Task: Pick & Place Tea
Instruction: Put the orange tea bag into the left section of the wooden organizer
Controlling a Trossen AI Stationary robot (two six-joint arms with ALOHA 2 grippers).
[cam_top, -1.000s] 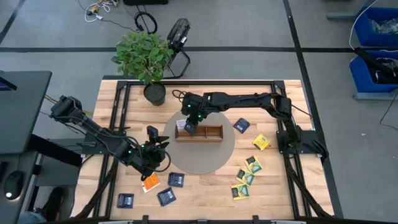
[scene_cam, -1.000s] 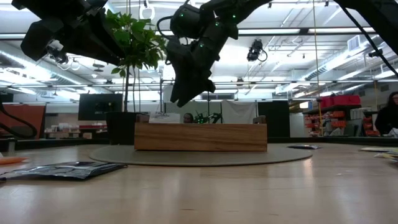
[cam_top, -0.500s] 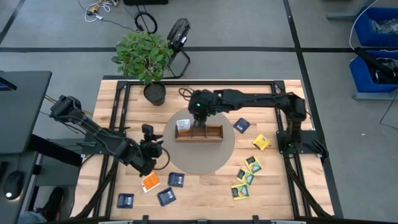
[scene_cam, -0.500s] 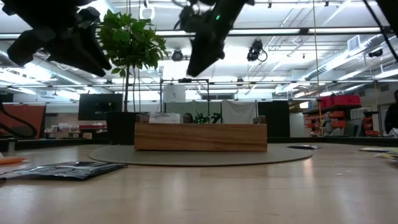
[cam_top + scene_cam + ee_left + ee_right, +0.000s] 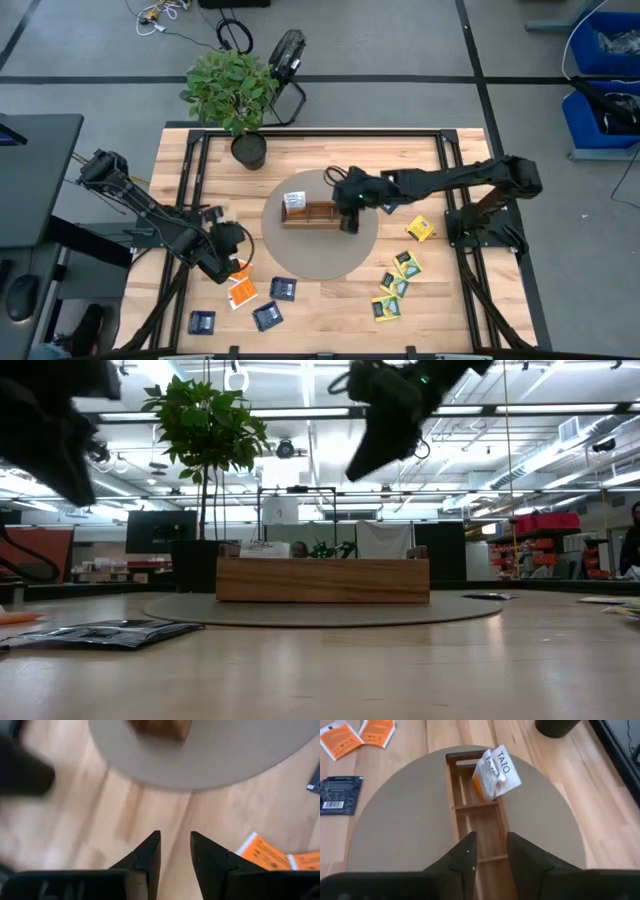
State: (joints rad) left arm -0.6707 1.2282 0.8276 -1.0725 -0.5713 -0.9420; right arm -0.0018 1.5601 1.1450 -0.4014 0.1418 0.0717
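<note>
The wooden three-compartment tray (image 5: pixel 318 213) sits on a round grey mat (image 5: pixel 320 255). A white-faced tea packet (image 5: pixel 496 768) with an orange one behind it leans in the tray's left end compartment (image 5: pixel 294 201). My right gripper (image 5: pixel 491 851) hovers open above the tray's right end (image 5: pixel 348 218), touching nothing. My left gripper (image 5: pixel 175 851) is open above bare table off the mat's left near side (image 5: pixel 225 262), just short of two orange packets (image 5: pixel 261 853). Dark blue packets (image 5: pixel 283 289) and yellow-green packets (image 5: pixel 398 280) lie flat on the table.
A potted plant (image 5: pixel 232 95) stands at the far left of the table. More packets lie loose: dark blue ones (image 5: pixel 202 322) along the near edge and one (image 5: pixel 388 201) right of the tray, a yellow-green one (image 5: pixel 420 228) farther right. Black frame rails run along both table sides.
My right gripper has risen from the tray's left end and travelled toward the table's right, along the tray, to above its right end. The white-faced packet has stayed in the left compartment. My left gripper has drawn back from the mat toward the table's left near corner.
</note>
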